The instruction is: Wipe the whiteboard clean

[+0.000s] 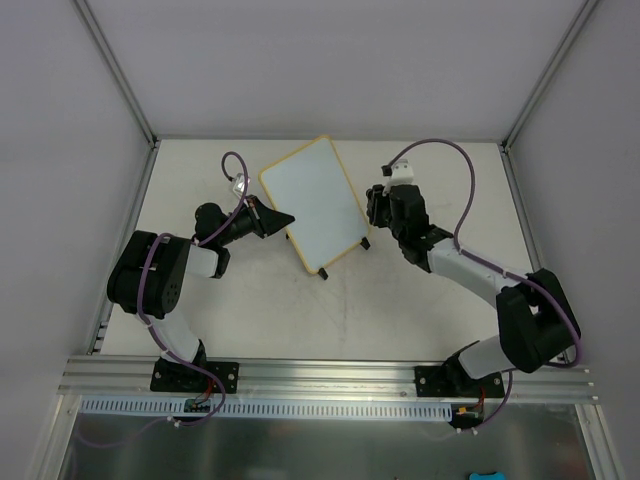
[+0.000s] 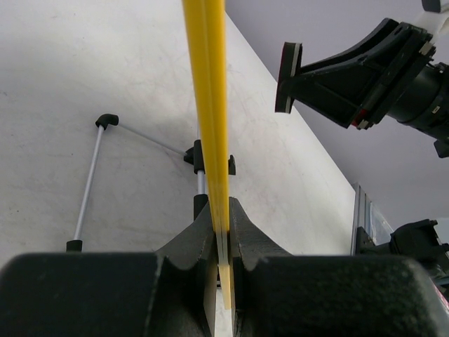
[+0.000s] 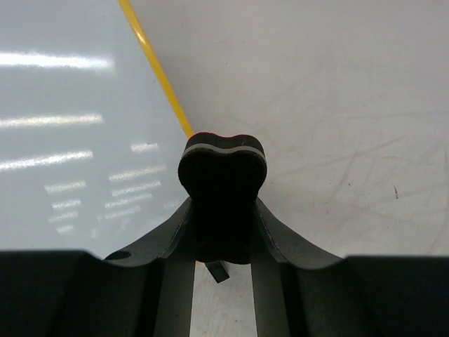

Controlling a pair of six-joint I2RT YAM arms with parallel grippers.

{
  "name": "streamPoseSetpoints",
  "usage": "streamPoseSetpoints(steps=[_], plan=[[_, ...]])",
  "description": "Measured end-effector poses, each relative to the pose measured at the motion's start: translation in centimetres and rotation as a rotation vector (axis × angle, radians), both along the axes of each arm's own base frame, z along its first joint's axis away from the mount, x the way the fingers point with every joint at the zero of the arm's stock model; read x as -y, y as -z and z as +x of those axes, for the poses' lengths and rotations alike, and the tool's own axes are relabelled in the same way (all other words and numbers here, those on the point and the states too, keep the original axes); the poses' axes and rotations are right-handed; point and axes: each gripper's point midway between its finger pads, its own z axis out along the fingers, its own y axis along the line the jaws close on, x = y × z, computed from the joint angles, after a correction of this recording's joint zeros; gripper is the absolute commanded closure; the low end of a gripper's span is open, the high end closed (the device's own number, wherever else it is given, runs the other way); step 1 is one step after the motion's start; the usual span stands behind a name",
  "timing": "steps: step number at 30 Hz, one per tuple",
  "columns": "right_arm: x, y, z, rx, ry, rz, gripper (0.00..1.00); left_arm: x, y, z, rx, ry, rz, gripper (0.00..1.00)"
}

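Note:
The whiteboard (image 1: 312, 200) stands tilted on its two black feet mid-table; its white face shows no marks. My left gripper (image 1: 280, 219) is shut on the board's left edge; in the left wrist view the yellow rim (image 2: 210, 105) runs edge-on between the closed jaws of that gripper (image 2: 223, 232). My right gripper (image 1: 375, 207) is just right of the board's right edge and is shut on a small black eraser (image 3: 222, 189). In the right wrist view the white face (image 3: 70, 126) fills the left, and the eraser's tip sits at its yellow rim (image 3: 158, 70).
The board's wire stand (image 2: 88, 186) and a black foot (image 1: 365, 243) rest on the white table (image 1: 400, 310). Grey walls enclose the back and sides. An aluminium rail (image 1: 330, 375) runs along the near edge by the arm bases.

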Motion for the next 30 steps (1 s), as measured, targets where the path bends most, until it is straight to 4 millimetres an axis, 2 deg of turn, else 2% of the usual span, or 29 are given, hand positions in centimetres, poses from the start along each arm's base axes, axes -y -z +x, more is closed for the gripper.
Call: streamPoseSetpoints(steps=[4,9,12,30], plan=[[-0.6,2.0,-0.1,-0.032,-0.016,-0.022,1.00,0.0,0.0,0.0,0.000,0.000,0.000,1.00],[-0.8,6.7,0.0,-0.122,-0.024,-0.070,1.00,0.0,0.0,0.0,0.001,0.001,0.000,1.00],[-0.9,8.4,-0.2,-0.158,-0.028,-0.087,1.00,0.0,0.0,0.0,0.001,0.000,0.000,1.00],[-1.5,9.0,0.3,-0.127,0.009,-0.103,1.00,-0.1,0.1,0.1,-0.009,-0.011,0.002,1.00]])
